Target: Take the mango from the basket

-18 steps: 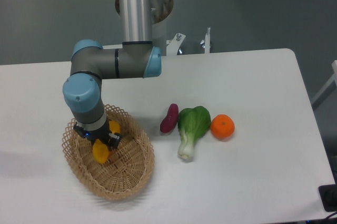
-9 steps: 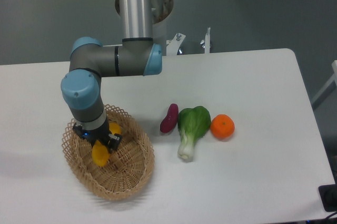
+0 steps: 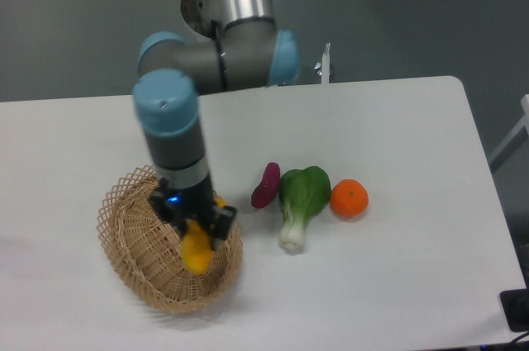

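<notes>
The tan wicker basket [image 3: 136, 239] sits at the front left of the white table. My gripper [image 3: 196, 231] is shut on the yellow-orange mango [image 3: 197, 252] and holds it above the basket's right side, near the rim. The mango hangs below the fingers, its upper part hidden by them.
To the right of the basket lie a purple sweet potato [image 3: 265, 184], a green bok choy [image 3: 300, 202] and a round orange [image 3: 349, 198] in a row. The table's front edge runs close below the basket.
The arm has swung to the right and risen, carrying the mango from the basket's left-middle to above its right side.
</notes>
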Available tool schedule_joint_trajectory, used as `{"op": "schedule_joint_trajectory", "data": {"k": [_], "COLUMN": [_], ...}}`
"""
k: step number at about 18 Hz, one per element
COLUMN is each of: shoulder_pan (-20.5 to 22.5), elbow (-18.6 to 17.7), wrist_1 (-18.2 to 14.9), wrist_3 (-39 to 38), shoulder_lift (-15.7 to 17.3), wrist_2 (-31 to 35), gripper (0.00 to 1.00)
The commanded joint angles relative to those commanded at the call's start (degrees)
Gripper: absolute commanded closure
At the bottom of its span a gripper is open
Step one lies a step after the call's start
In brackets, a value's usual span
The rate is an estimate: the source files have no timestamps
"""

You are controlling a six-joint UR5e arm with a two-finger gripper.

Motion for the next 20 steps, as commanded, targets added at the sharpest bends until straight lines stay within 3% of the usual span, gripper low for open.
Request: {"op": "schedule_joint_trajectory", "data": {"k": [4,5,11,14,20], "shoulder_pan": [5.45,9.73,15.56,17.67,18.30], "elbow": [1.68,1.59,0.71,0.71,1.41], "wrist_1": [0.00,0.00,-0.96,-3.34,-3.25], "wrist_3": [6.32,13.47,21.09,25.84,26.29], "shoulder_lift": [0.17,0.70,0.70,0.88,0.53], "wrist_2": [-1.23,-2.02,-3.17,-3.17,-3.08], "gripper": [0.51,0.51,0.52,0.52,0.52]}}
